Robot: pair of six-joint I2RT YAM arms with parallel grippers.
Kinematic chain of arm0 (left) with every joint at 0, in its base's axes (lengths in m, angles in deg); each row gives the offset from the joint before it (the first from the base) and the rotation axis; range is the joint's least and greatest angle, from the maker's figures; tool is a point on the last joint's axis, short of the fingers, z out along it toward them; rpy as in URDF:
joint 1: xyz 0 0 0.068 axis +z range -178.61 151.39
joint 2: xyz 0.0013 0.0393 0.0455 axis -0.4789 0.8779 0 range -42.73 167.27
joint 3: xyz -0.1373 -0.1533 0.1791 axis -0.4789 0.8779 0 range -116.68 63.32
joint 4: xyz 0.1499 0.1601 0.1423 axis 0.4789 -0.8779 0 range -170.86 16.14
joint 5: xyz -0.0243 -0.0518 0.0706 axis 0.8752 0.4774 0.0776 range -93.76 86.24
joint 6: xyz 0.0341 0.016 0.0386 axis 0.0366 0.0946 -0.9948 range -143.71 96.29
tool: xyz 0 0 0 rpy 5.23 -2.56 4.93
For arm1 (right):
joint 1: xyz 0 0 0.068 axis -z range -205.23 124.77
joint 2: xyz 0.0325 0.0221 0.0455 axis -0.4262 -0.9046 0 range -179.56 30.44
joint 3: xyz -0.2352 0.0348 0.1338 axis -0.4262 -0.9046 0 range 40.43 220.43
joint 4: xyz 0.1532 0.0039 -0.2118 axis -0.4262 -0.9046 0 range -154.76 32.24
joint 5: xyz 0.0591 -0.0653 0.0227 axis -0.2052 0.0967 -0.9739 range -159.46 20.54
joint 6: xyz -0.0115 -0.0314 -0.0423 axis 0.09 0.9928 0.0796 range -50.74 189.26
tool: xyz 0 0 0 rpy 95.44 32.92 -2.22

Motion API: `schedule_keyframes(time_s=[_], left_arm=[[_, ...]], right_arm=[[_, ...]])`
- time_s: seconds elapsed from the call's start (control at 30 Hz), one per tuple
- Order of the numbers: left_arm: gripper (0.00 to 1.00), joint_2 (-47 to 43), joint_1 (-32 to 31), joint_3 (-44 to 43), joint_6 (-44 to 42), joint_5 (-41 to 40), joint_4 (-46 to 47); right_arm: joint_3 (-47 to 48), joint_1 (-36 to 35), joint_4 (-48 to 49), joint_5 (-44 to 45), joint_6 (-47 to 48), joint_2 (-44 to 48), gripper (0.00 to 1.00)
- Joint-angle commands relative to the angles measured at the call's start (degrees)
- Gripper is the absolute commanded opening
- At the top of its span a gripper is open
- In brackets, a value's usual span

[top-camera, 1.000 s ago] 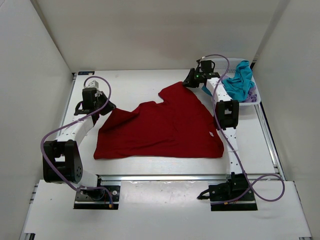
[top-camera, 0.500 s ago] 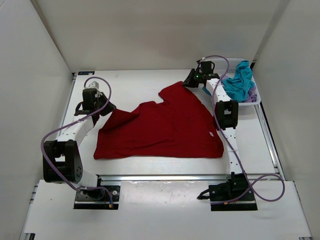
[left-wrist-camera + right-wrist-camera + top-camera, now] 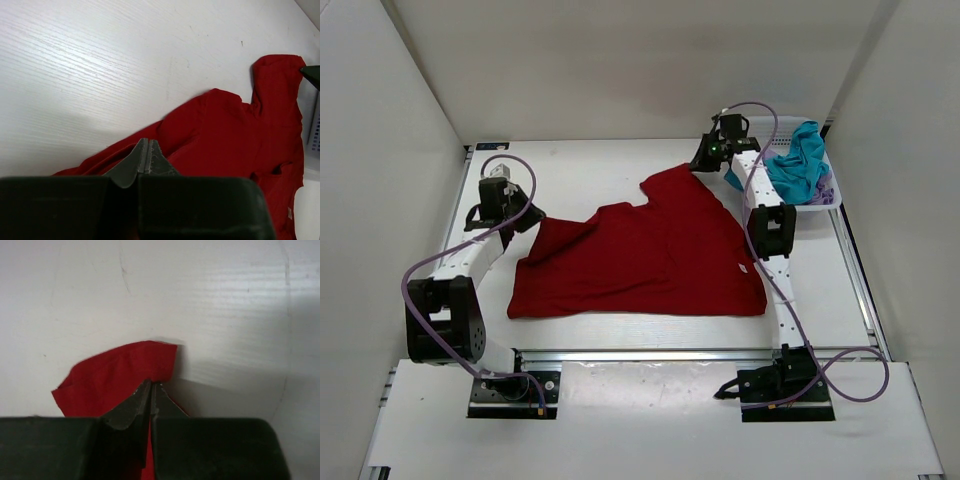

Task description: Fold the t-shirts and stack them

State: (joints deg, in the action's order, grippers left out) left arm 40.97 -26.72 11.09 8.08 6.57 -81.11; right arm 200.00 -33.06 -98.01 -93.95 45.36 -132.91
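**Top external view: red t-shirt spans two shut pincers, corner to corner**

At the left of the bench [image 3: 600, 175], the left pincer [image 3: 523, 214] sits at the outer left tip of the red t-shirt [image 3: 650, 255]. The left wrist view shows its jaws pressed together at the tip [image 3: 145, 146], with a ridge of red cloth [image 3: 225, 125] pinched between them. From this pincer the whole garment lies to the right and slightly nearer the arm bases.

The shirt lies mostly flat but skewed. Its near hem runs roughly level across the bench. Its upper edge climbs from the left pincer in a slant, dips at a notch, and rises to a peak at far right. The cloth is plain deep red, soft, lightly rumpled along the left side, with a small pale tag near the right hem.

The right pincer [image 3: 701, 160] is at that far peak. Its wrist view shows the jaws closed [image 3: 151, 385] on a folded corner of red cloth [image 3: 115, 375]. From here the shirt lies to the left and nearer the bases.

The line between the two grips therefore runs on a diagonal, and each arm holds the end nearest to it. Drawing the two ends apart looks like the way to square the cloth.

Further right, the basket [image 3: 805, 204] holds the teal-blue t-shirt [image 3: 798, 160] in a heap. What seems to be a sliver of pale lavender cloth [image 3: 827, 197] shows at its near edge.
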Motion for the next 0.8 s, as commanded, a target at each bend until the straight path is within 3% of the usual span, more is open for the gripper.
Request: schedule_keyframes(time_s=[0.0,0.33,0.53,0.67,0.73,0.77], left_arm=[[0.00,0.14,-0.04,-0.95,-0.15,-0.22,0.92],[0.00,2.69,3.64,-4.37,-1.38,-0.39,-1.97],[0.00,2.70,5.06,-8.33,-2.79,-0.31,-4.62],[0.00,4.54,4.79,-8.77,-1.91,0.92,-3.92],[0.00,4.71,4.70,-8.33,-1.82,1.27,-3.39],[0.00,4.63,5.05,-7.89,-1.56,1.71,-2.87]], right_arm=[[2.07,-1.57,-8.08,4.62,4.74,5.66,0.00],[-0.82,-3.32,-23.28,10.16,10.71,13.58,0.00],[-5.31,-5.43,-22.60,14.55,12.03,22.18,0.00],[-17.23,-6.48,-20.67,18.32,14.05,27.63,0.00],[-28.21,-7.19,-13.84,19.04,15.11,35.33,0.00],[-38.09,-7.54,-5.97,18.61,14.76,40.95,0.00]])
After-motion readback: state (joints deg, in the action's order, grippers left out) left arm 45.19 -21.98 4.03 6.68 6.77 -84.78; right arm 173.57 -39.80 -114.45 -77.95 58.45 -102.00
